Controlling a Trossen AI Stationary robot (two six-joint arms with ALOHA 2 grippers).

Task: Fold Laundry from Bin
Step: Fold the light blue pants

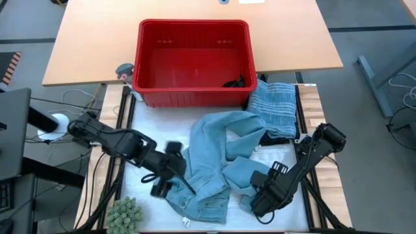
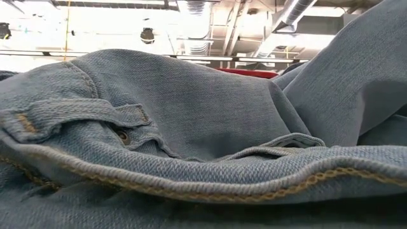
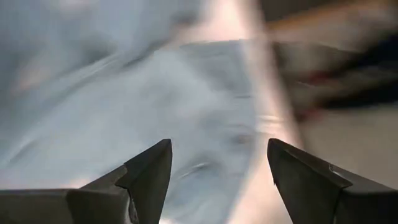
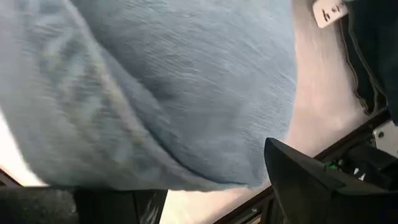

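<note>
One camera looks straight down on the whole tabletop (image 1: 149, 117). A low one sits right against the crumpled light blue denim jeans (image 2: 191, 127), which both wrist cameras also see close up.

Even overhead light is falling softly across the pale wooden desk (image 1: 312, 39), casting faint shadows. Ceiling lamps are glaring white behind the light blue denim jeans (image 2: 191, 108). Motion blur is smearing the left wrist view.

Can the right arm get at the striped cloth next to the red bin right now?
Probably yes. The striped cloth lies uncovered on the table beside the bin, on the right arm's side. The right gripper is open over the jeans with nothing held.
</note>
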